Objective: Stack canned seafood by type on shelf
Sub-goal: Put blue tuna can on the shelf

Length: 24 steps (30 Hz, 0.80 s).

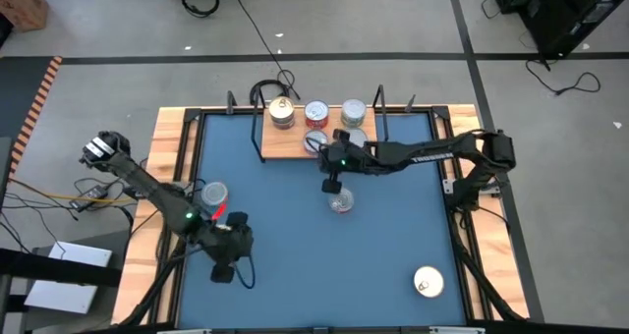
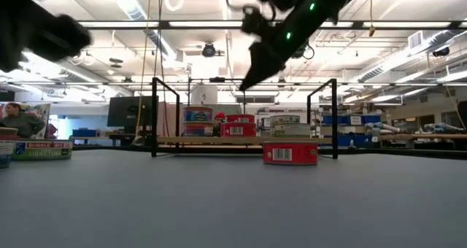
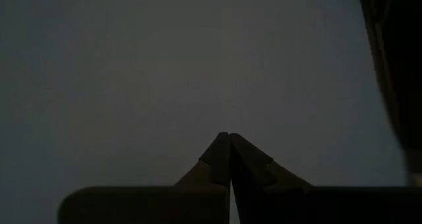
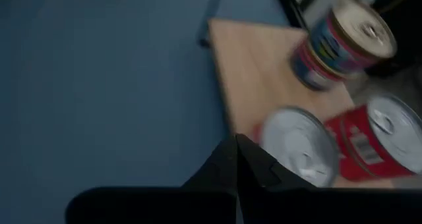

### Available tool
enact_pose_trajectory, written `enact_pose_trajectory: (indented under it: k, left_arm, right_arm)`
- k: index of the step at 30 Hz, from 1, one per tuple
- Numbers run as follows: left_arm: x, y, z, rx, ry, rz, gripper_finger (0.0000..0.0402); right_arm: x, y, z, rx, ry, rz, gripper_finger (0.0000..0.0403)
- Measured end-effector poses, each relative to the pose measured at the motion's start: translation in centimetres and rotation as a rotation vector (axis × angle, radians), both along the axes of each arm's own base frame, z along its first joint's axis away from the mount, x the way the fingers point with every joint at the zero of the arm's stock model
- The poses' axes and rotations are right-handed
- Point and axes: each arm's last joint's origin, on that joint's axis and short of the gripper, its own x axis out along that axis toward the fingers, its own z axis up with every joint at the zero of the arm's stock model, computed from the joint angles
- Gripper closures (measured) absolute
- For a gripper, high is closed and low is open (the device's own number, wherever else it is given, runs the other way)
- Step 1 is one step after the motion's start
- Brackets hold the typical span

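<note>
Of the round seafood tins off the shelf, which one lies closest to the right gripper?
The red-sided silver-lidded tin on the blue table, just in front of the shelf; the right gripper, shut, hangs beside it. Other loose tins lie far off.

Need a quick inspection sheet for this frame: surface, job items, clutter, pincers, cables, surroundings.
Surface: blue table with a wooden rim, mostly bare.
Job's things: shelf at the far edge carries a gold-lidded tin, red-sided tin, silver-lidded tin and more behind the arm. Loose on the table: one red-sided tin near the middle, at least two tins at left, one white-lidded tin at front right.
Clutter: nothing seen.
Pincers: left pincer shut, empty, over the front left; right pincer shut, empty, just in front of the shelf.
Cables: black cable across the floor to the shelf end.
Surroundings: lab room, shelving, a person at far left.
</note>
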Motion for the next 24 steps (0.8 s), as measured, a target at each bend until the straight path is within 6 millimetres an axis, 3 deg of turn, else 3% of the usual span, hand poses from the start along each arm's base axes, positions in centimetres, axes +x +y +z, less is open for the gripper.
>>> enact_pose_trajectory:
  k: [5,11,15,24]
  left_arm:
    - [-1.7,-1.5,1.2,-0.063,0.167,0.141,0.0389]
    - [-3.6,-2.5,0.2,-0.016,0.320,0.288,0.0367]
    - [-4.1,-2.2,-0.4,0.066,0.369,0.364,0.0342]
    - [-3.6,-2.6,-1.3,0.118,0.337,0.356,0.0306]
  right_arm:
    - [-0.5,3.7,1.0,-0.009,-0.011,0.040,0.0397]
    - [-0.9,7.1,1.0,-0.081,0.012,0.041,0.0397]
    - [-1.1,8.6,1.0,-0.070,-0.003,0.046,0.0396]
    - [-1.4,10.1,1.1,-0.118,-0.011,0.041,0.0396]
